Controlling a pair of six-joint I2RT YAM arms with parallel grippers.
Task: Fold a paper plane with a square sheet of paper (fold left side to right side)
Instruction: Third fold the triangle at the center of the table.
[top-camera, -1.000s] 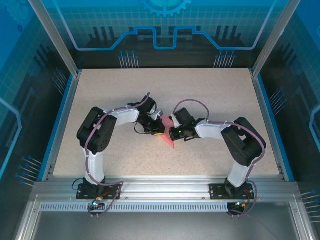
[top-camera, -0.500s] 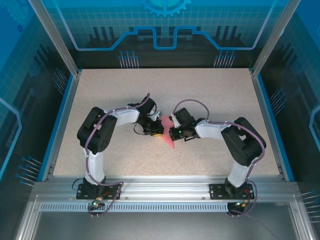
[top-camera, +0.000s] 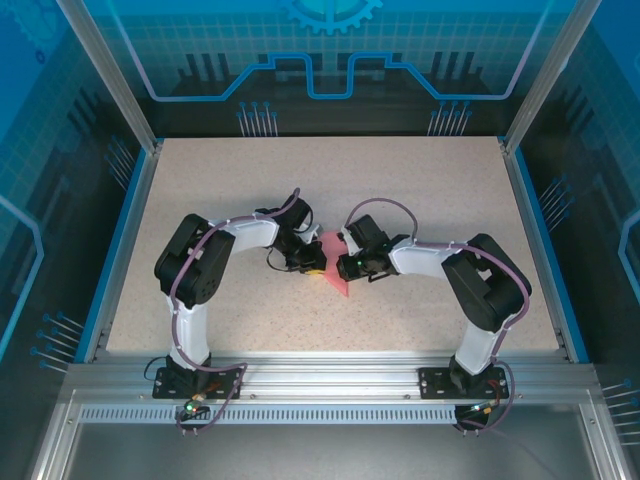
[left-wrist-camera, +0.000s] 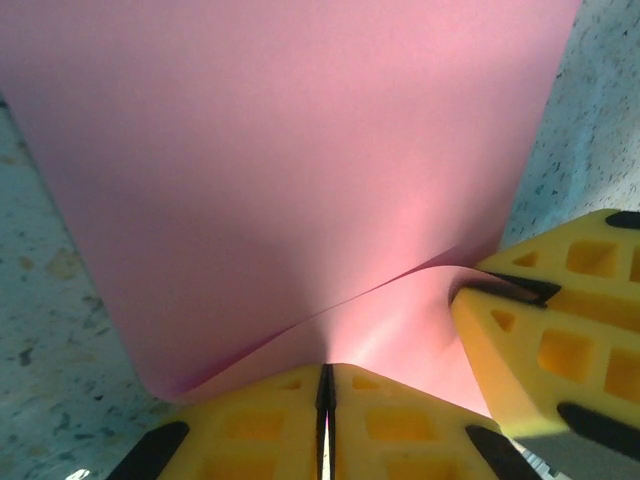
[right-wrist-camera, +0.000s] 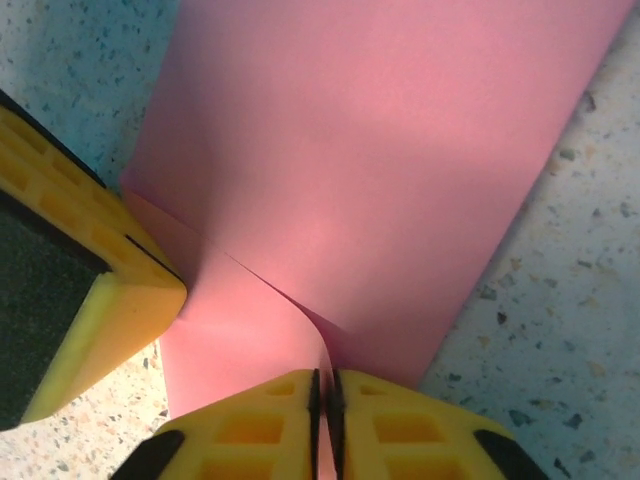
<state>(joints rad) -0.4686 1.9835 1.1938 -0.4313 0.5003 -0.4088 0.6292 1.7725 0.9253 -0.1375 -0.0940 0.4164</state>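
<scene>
The square sheet of paper (top-camera: 338, 283) is salmon pink and lies mostly flat, with one end bent up, at the table's middle. Both grippers meet over it. My left gripper (top-camera: 313, 262) comes in from the left. In the left wrist view it (left-wrist-camera: 326, 368) is shut on a raised flap of the sheet (left-wrist-camera: 300, 180). My right gripper (top-camera: 346, 266) comes in from the right. Its yellow jaws (right-wrist-camera: 325, 375) stand a slit apart with a curled paper edge (right-wrist-camera: 330, 150) pinched between them. Each wrist view shows the other gripper's yellow fingers (left-wrist-camera: 540, 340) (right-wrist-camera: 95, 290) touching the paper.
The speckled beige table (top-camera: 420, 190) has blue rails on its left (top-camera: 118, 250) and right (top-camera: 535, 245) sides. An aluminium frame (top-camera: 330, 375) runs along the near edge by the arm bases.
The left gripper has moved slightly down. The paper and the right arm look unchanged from above.
</scene>
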